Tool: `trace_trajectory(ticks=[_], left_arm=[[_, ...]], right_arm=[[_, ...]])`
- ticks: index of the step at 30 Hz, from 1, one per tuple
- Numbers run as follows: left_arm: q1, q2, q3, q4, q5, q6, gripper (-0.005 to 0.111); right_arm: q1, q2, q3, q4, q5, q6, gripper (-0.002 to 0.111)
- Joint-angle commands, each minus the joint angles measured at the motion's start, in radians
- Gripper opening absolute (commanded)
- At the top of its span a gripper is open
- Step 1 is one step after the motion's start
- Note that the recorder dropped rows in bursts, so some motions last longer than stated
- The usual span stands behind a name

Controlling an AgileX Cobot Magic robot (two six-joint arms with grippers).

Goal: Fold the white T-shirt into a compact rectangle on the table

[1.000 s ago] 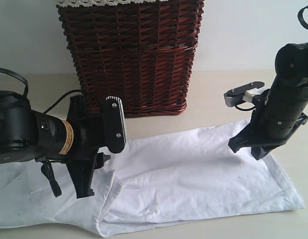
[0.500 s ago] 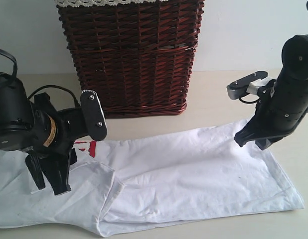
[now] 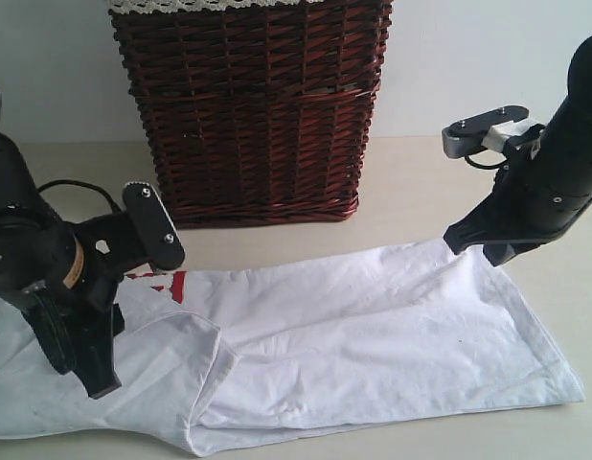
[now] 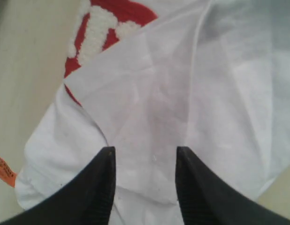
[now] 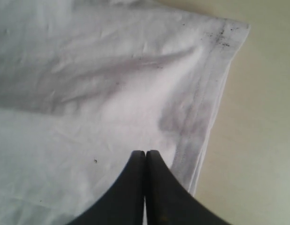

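- The left gripper (image 4: 144, 153) is hovering with its jaws apart, grasping nothing; the white T-shirt (image 4: 149, 103) is lying directly beneath its fingers.
- The shirt's red band (image 4: 146, 11) is showing just beyond those fingertips.
- The right gripper (image 5: 145, 155) is clenching its jaws together at the shirt's hemmed corner; no cloth is nipped.
- The shirt is lying spread on the table (image 3: 411, 182) between both grippers, with the wicker basket (image 3: 248, 105) standing beyond them.

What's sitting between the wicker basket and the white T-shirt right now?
Nothing: the exterior view shows only bare table between the basket and the white T-shirt.
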Motion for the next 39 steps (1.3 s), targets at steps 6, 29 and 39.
trace_trajectory(ticks=[6,29,39], left_arm=[[-0.001,-0.02,0.081,-0.123,-0.019,0.022,0.042],[0.001,0.087,0.069,-0.003,-0.102,0.02,0.0],[0.001,0.073,0.02,-0.097,-0.004,0.074,0.038]], right_arm=[[-0.003,-0.011,-0.001,0.012,-0.017,-0.01,0.0],[-0.003,-0.011,-0.001,0.016,-0.028,-0.01,0.0],[-0.003,-0.008,-0.001,0.038,-0.017,-0.01,0.0]])
